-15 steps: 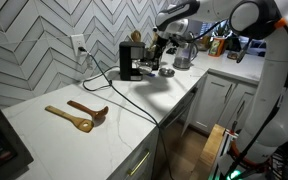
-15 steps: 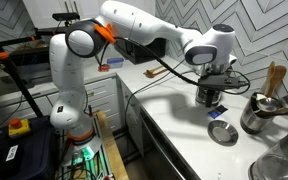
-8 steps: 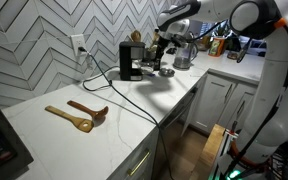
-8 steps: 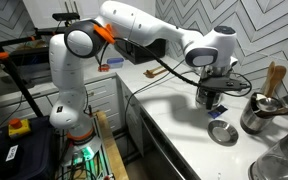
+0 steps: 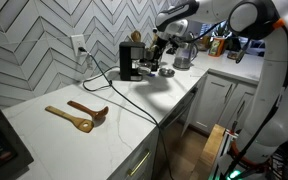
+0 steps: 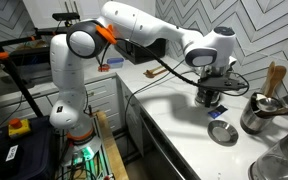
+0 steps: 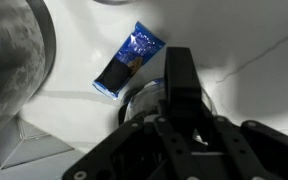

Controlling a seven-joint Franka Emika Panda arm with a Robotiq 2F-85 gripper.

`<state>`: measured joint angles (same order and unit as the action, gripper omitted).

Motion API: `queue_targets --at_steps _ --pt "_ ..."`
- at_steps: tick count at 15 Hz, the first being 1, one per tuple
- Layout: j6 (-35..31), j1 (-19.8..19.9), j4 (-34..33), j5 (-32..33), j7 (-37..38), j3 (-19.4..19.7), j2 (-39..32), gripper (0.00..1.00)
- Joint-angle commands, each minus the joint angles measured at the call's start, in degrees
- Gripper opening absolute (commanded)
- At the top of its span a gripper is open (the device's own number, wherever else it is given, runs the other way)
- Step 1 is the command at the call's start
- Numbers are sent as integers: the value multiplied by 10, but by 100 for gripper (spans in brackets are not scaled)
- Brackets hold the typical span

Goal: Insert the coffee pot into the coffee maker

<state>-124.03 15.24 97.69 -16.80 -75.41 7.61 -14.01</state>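
The black coffee maker (image 5: 130, 60) stands by the tiled wall, its cord trailing over the counter. My gripper (image 5: 156, 52) hangs just in front of it. In an exterior view my gripper (image 6: 212, 88) covers most of the dark machine (image 6: 202, 98). In the wrist view my gripper (image 7: 179, 88) has its fingers (image 7: 179, 70) drawn together over the curved clear glass of the coffee pot (image 7: 139, 98), which they appear to grip by its black handle. Most of the pot is hidden under my fingers.
A blue packet (image 7: 129, 58) (image 6: 214, 113) and a grey round disc (image 6: 222, 132) lie on the white counter beside the gripper. A steel pot (image 6: 259, 112) and a holder with wooden spoons (image 6: 274, 80) stand nearby. Two wooden spoons (image 5: 79, 115) lie further along the counter.
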Motion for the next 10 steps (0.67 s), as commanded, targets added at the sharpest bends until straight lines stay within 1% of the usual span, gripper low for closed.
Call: queue_targets --at_steps 1,6,10 --pt "5 10 -23 -8 -10 -8 -18 7" --pt "5 13 -40 -11 -11 -9 -32 7" --pt "9 15 -48 -6 11 -4 -37 7"
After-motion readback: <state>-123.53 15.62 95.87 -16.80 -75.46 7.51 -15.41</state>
